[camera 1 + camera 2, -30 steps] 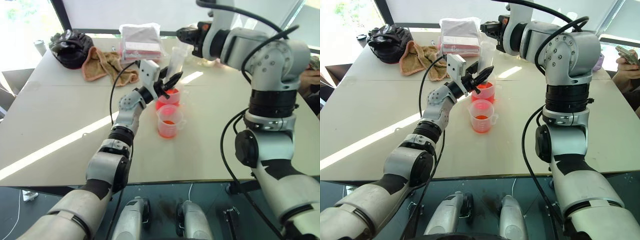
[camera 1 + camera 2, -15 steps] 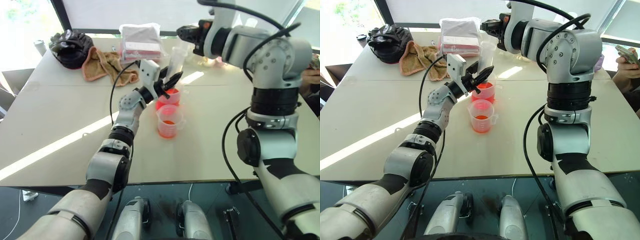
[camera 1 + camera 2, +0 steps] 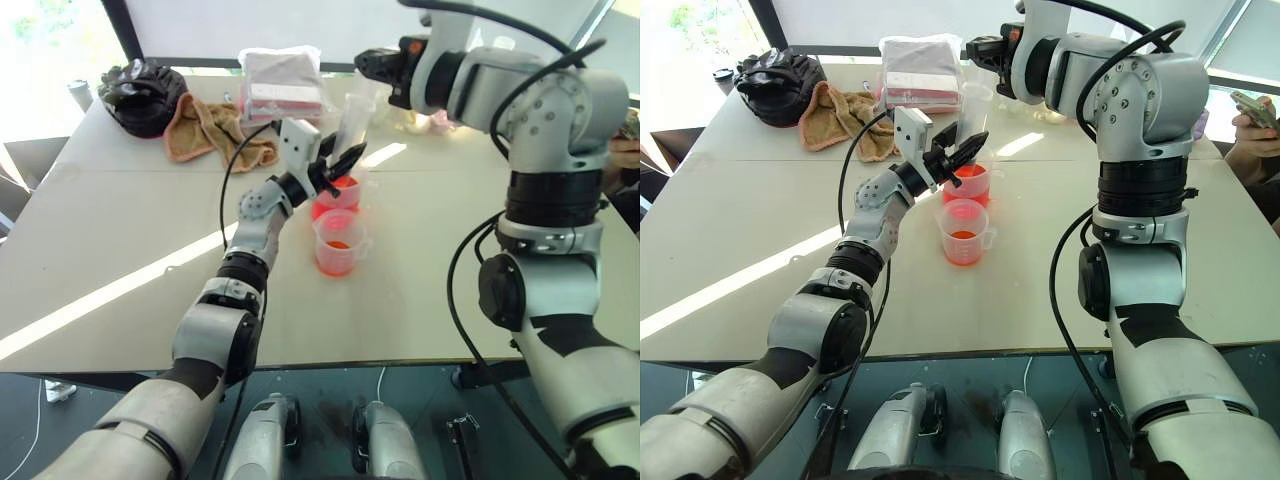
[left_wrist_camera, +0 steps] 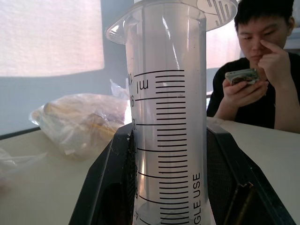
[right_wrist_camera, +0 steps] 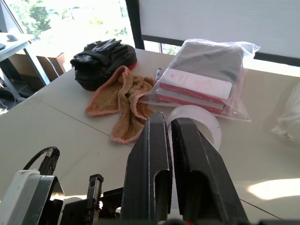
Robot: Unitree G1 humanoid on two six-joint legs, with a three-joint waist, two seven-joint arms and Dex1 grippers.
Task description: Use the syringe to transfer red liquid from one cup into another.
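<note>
Clamping the syringe [image 3: 350, 122] upright by its clear barrel, the left gripper [image 3: 338, 165] holds it over the larger beaker [image 3: 339, 192] of red liquid [image 3: 341, 188] on the counter [image 3: 120, 240], with the smaller beaker [image 3: 338, 243] just nearer, also part filled with red; the right gripper [image 3: 985, 48] hovers at the syringe's top end, its jaws together. Behind lie an orange towel [image 3: 205, 127], a black bag [image 3: 145, 95] and a bagged bundle [image 3: 282, 80]. From the left wrist, the marked barrel sits squeezed between both black fingers [image 4: 112, 187], a person [image 4: 255, 70] with a phone beyond. From the right wrist, the fingers [image 5: 150, 168] stand nearly touching above the plunger's round end [image 5: 194, 123]
</note>
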